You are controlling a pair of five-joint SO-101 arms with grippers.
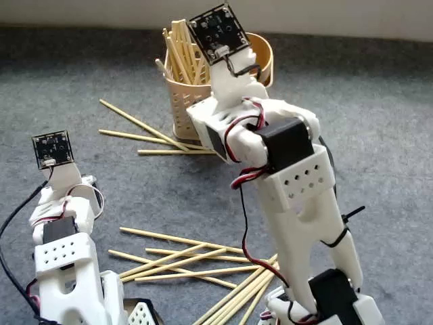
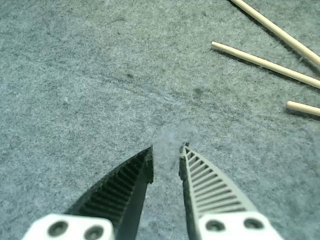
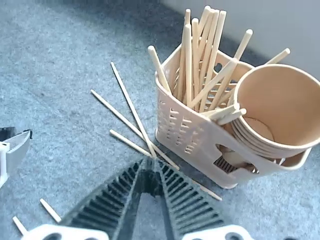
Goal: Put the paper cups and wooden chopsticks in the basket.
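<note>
Grey felt-like surface (image 1: pixel 385 128).

- The cream perforated basket (image 1: pixel 184 101) stands upright at the far side of the surface. In the right wrist view it has two compartments.
- A stack of paper cups (image 3: pixel 280 100) sits tilted in one compartment, mouth open toward the camera.
- We count a thick bundle of wooden chopsticks (image 3: pixel 200 60) standing on end in the other compartment. A few lean across onto the cup rim.
- Three loose chopsticks (image 1: pixel 139 132) lie flat just beside the foot of the basket, fanned out, with their ends near its base.
- A second scatter of chopsticks (image 1: pixel 186 261) lies crossed over itself on the near side of the surface, between the two arm bases and well apart from the basket.

Arms:
- The right arm (image 1: pixel 291 169) rises tall in the middle, with its wrist camera up by the basket rim. The right gripper (image 3: pixel 151 162) has its tips pressed together with nothing pinched, pointing at the surface by the basket's near corner.
- The left arm (image 1: pixel 61 230) stays low at the near left. The left gripper (image 2: pixel 166 150) is only narrowly parted and holds nothing, its tips over bare felt. Three chopstick ends (image 2: pixel 265 62) lie off to one side, not touching it.
</note>
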